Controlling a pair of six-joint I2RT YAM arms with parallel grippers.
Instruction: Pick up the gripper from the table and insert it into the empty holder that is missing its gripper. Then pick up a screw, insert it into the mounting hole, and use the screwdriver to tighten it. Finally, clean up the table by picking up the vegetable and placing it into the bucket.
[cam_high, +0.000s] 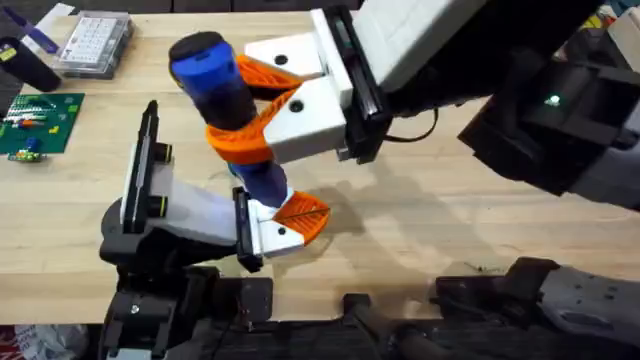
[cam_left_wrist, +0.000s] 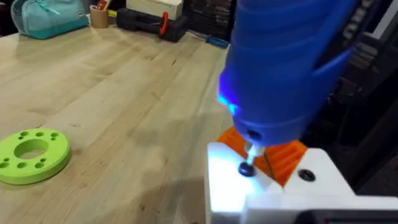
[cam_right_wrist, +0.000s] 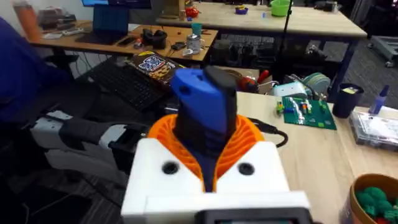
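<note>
**Screwdriver clamped upright over the holder, tip on a screw**

The right gripper (cam_high: 262, 112), a large white claw with curved orange fingers (cam_high: 243, 143), is closed around the blue screwdriver (cam_high: 225, 95), holding it by the barrel. In the overhead view the tool's long axis runs from about 11 o'clock at its dark butt cap down to 5 o'clock at its tip, so it stands nearly upright with the tip pointing down at the table. The right wrist view shows the same grip: the blue body (cam_right_wrist: 204, 106) rises from between the ribbed orange pads (cam_right_wrist: 249, 140).

The screwdriver is thick, bright blue and pen-shaped, narrowing to a thin metal bit (cam_left_wrist: 250, 152). A blue light glows on its lower body in the left wrist view.

The bit meets a small dark screw head (cam_left_wrist: 247, 168) on the white blocky holder (cam_left_wrist: 261, 193), directly beneath the tool. The holder (cam_high: 275, 232) sits at the end of the left arm, at 5 o'clock from the right gripper in the overhead view. The flat orange gripper (cam_high: 303, 215), leaf-shaped and ribbed, sticks out of the holder toward 2 o'clock, just beside the screwdriver's tip. The left arm's own jaws are closed.

Farther out, a lime-green ring (cam_left_wrist: 30, 155) lies flat on the wooden table (cam_high: 450, 210), and an orange bucket (cam_right_wrist: 357, 199) holds green toys.
</note>
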